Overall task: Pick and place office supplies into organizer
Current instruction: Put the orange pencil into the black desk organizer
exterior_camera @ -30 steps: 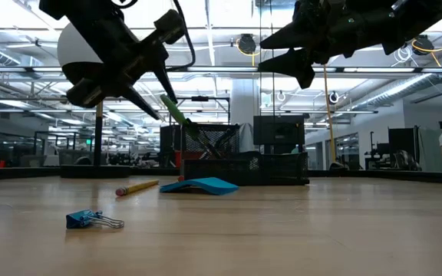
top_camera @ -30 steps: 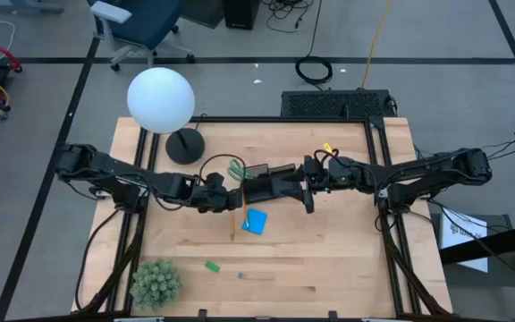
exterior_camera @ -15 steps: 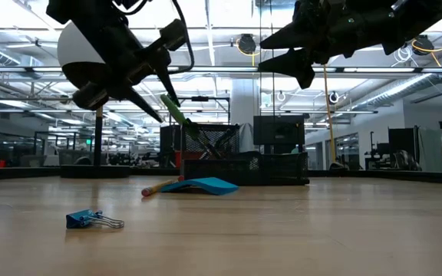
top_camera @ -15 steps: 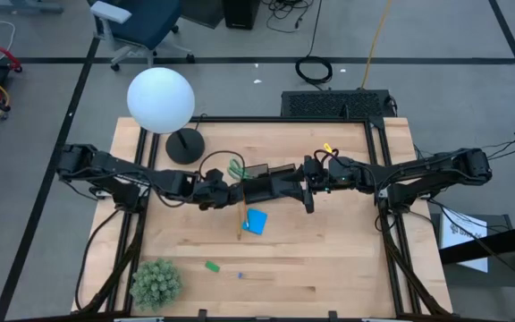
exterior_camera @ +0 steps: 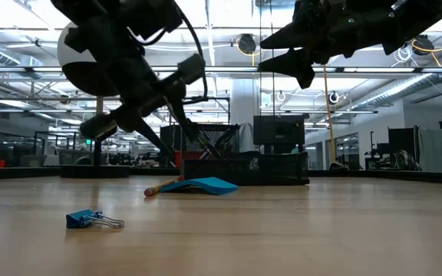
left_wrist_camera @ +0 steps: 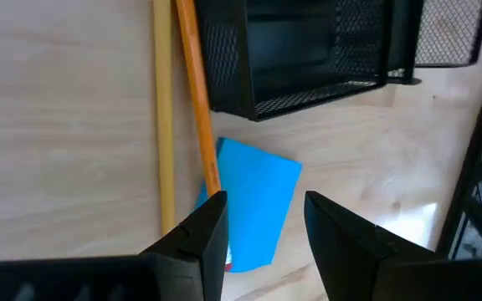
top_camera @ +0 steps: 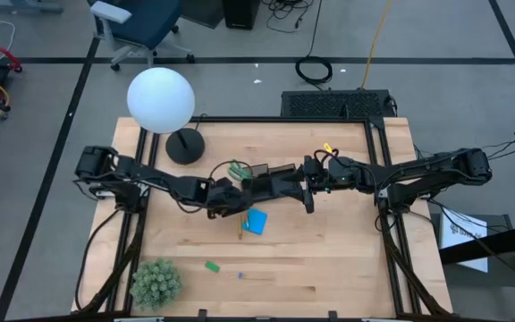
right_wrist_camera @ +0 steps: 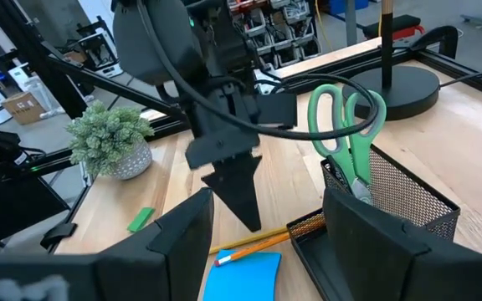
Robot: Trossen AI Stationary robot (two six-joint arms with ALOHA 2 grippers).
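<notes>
My left gripper (left_wrist_camera: 266,226) hangs open, tilted down over the near end of two pencils (left_wrist_camera: 161,117) and the blue note pad (left_wrist_camera: 258,201), touching neither. The pencils lie side by side on the table, and one passes over the pad's edge. Just beyond them stands the black mesh organizer (top_camera: 271,182), with green-handled scissors (right_wrist_camera: 346,125) upright in it. A green eraser (top_camera: 212,266) and a small blue clip (exterior_camera: 93,220) lie nearer the front edge. My right gripper (top_camera: 308,188) waits open, raised above the organizer's right end.
A white globe lamp (top_camera: 160,100) on a round black base (top_camera: 185,145) stands at the far left. A fuzzy green plant ball (top_camera: 156,283) sits at the near left corner. Bare wood (top_camera: 329,259) lies to the near right.
My left gripper has come down and moved toward the table's right, nearer the note pad and pencils, rolling its wrist and staying open. One pencil has shifted along the table toward the right, up against the note pad.
</notes>
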